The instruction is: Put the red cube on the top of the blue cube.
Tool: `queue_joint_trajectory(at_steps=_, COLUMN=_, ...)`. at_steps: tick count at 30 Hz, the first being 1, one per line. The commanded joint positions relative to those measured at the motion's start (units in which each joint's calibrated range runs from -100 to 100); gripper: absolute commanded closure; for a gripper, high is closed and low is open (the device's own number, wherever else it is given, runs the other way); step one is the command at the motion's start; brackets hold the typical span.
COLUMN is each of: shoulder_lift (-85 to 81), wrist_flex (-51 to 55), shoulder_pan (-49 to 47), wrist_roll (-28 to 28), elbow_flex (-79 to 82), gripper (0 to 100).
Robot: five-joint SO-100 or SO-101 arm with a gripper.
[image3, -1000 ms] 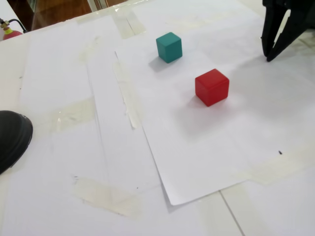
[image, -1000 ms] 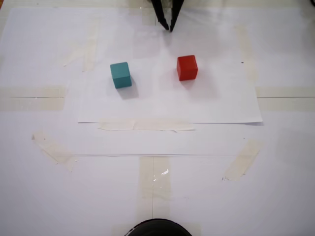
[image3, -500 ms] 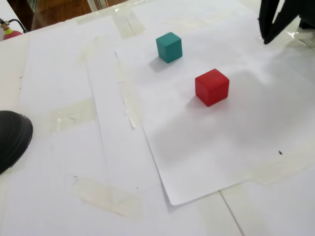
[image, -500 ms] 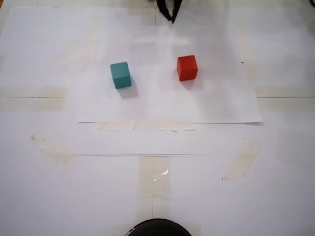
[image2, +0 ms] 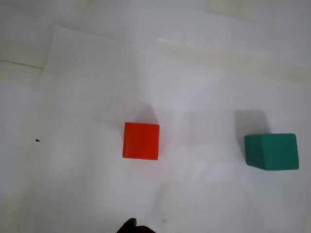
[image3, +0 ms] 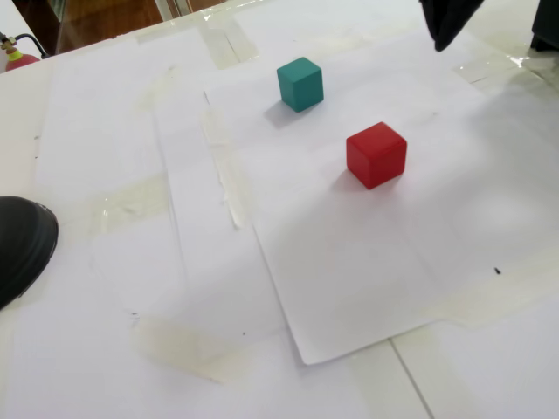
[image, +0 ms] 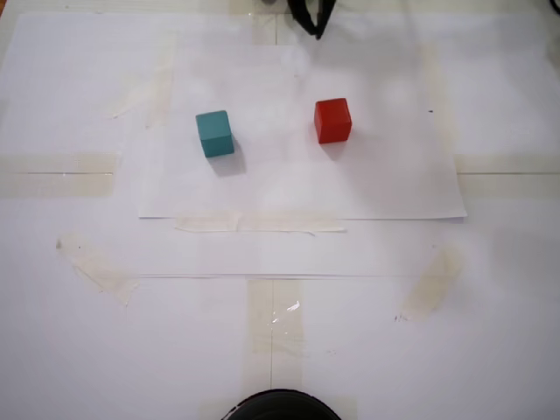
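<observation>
The red cube (image: 332, 121) sits on a white paper sheet, to the right of the blue cube (image: 214, 133) in a fixed view, about two cube widths of gap between them. Both stand alone and untouched: red cube (image3: 376, 154), blue cube (image3: 300, 84). My gripper (image: 317, 33) is a dark shape at the top edge, behind the red cube and well clear of it. Its fingers come to a single point (image3: 441, 45) with nothing between them. In the wrist view the red cube (image2: 141, 141) lies centre, the blue cube (image2: 272, 151) at right, and a dark fingertip (image2: 130, 225) pokes in at the bottom edge.
The table is covered in white paper (image: 394, 192) held down by strips of tape. A black rounded object (image: 280, 407) sits at the near edge, seen at the left (image3: 22, 244) in the other fixed view. A small red item (image3: 17, 59) lies off the table's far corner.
The gripper has drawn back and up toward the frame edge, farther from the cubes. Neither cube has moved.
</observation>
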Motion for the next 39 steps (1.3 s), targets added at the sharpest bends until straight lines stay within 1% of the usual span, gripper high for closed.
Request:
queue_joint_trajectory(at_steps=1, shoulder_lift=4.59, wrist_flex=-2.61, shoulder_pan=-3.53, wrist_roll=-2.69, elbow_flex=-7.24, gripper=100)
queue_joint_trajectory(at_steps=6, shoulder_lift=11.28, wrist_flex=-5.38, shoulder_pan=-6.48, wrist_roll=-4.49, elbow_flex=-12.14, gripper=100)
queue_joint_trajectory(at_steps=15, shoulder_lift=22.96, wrist_flex=-3.67, shoulder_pan=-7.01, wrist_roll=-5.23, elbow_flex=-23.85, gripper=100)
queue_joint_trajectory(at_steps=23, shoulder_lift=28.8, wrist_flex=-2.69, shoulder_pan=-5.19, wrist_roll=-7.13, elbow_flex=-26.76, gripper=100)
queue_joint_trajectory(at_steps=28, shoulder_lift=31.37, wrist_flex=-1.79, shoulder_pan=-4.21, wrist_roll=-7.13, elbow_flex=-27.58, gripper=100)
queue_joint_trajectory(at_steps=39, shoulder_lift=30.51, wrist_flex=-1.55, shoulder_pan=-3.38, wrist_roll=-5.67, elbow_flex=-25.76, gripper=100)
